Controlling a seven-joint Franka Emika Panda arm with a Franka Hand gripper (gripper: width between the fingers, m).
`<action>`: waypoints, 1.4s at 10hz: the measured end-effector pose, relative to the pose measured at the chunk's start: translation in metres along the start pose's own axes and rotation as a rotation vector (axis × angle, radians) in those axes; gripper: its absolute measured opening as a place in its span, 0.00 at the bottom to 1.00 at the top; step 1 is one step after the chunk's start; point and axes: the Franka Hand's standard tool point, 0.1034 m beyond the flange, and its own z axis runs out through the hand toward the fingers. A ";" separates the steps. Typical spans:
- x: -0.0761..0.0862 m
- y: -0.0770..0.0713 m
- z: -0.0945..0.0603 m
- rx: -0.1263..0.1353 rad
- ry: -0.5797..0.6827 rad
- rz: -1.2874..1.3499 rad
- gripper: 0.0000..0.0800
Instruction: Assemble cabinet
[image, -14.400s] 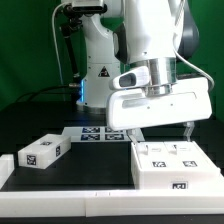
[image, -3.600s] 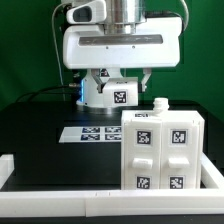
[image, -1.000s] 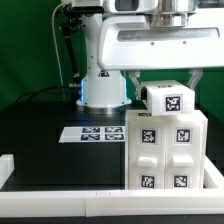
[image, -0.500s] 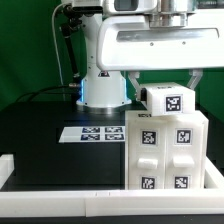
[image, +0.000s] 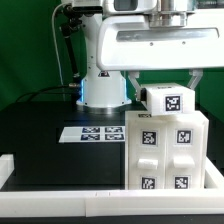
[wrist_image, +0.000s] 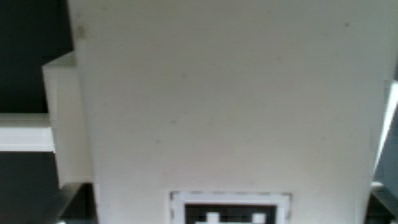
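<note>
The cabinet (image: 165, 150) stands upright at the exterior view's right, a tall white box with several square tags on its front panels. My gripper (image: 165, 92) hangs right above it, shut on a small white tagged block (image: 167, 100) that sits at the cabinet's top. I cannot tell whether the block touches the top. My fingers (image: 134, 82) flank the block on both sides. In the wrist view the white block (wrist_image: 222, 100) fills the picture between the gripper (wrist_image: 228, 200) fingers, with its tag (wrist_image: 231, 212) at the edge.
The marker board (image: 88, 133) lies flat on the black table to the cabinet's left. The white robot pedestal (image: 100, 90) stands behind it. A white rail (image: 60, 195) runs along the table's front edge and left side.
Nothing has moved over the last second. Before that the gripper came from behind the cabinet to above its top with the tagged block, and the cabinet had gone from lying flat to upright.
</note>
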 end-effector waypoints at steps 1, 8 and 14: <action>0.000 0.000 0.000 0.000 0.000 0.005 0.70; -0.002 -0.008 0.001 0.040 0.056 0.680 0.70; -0.003 -0.015 0.002 0.128 0.015 1.271 0.70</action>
